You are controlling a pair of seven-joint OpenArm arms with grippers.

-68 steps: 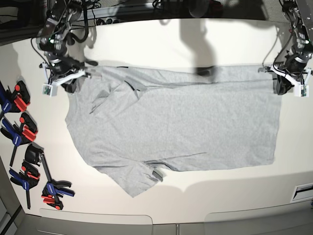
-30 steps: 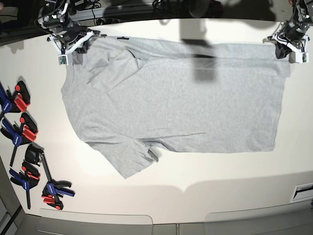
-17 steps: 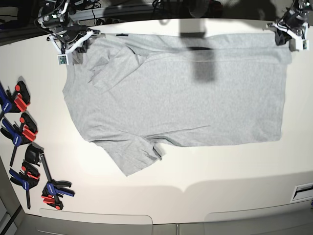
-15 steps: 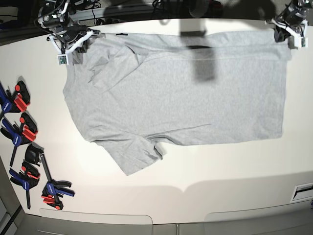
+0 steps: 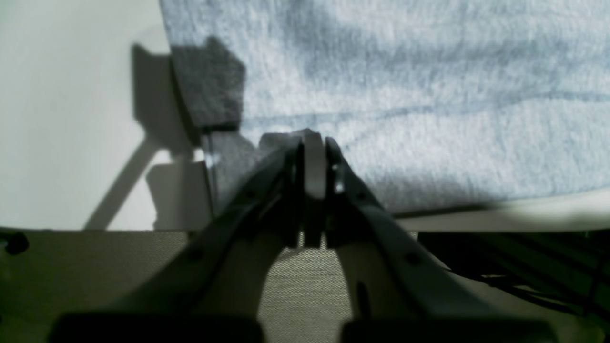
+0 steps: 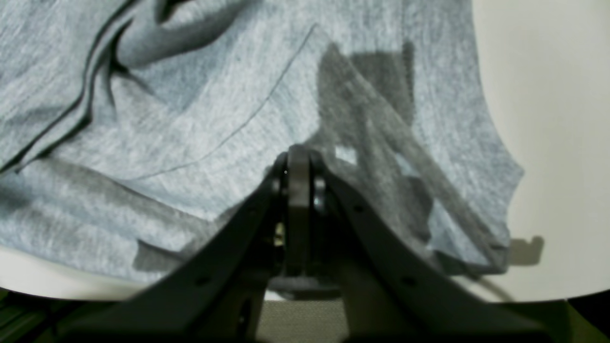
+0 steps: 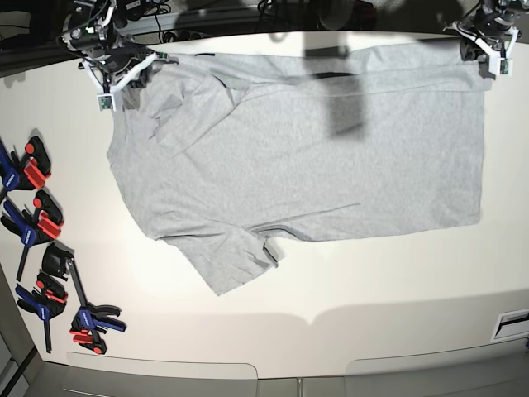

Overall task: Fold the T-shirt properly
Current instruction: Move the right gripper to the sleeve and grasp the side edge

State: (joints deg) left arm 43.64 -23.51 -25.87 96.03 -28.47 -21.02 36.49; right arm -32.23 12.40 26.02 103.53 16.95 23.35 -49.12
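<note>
Light heather-grey cotton T-shirt [image 7: 306, 153]: spread flat on white desk [image 7: 372, 289], long axis left–right in base view. Far edge pinched at both corners: left pincer [image 7: 488, 51], right pincer [image 7: 124, 74], both clamped on cloth. Body lies nearward of both.

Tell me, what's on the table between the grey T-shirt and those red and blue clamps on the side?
Nothing: in the base view, only bare white table separates the T-shirt from the clamps.
</note>
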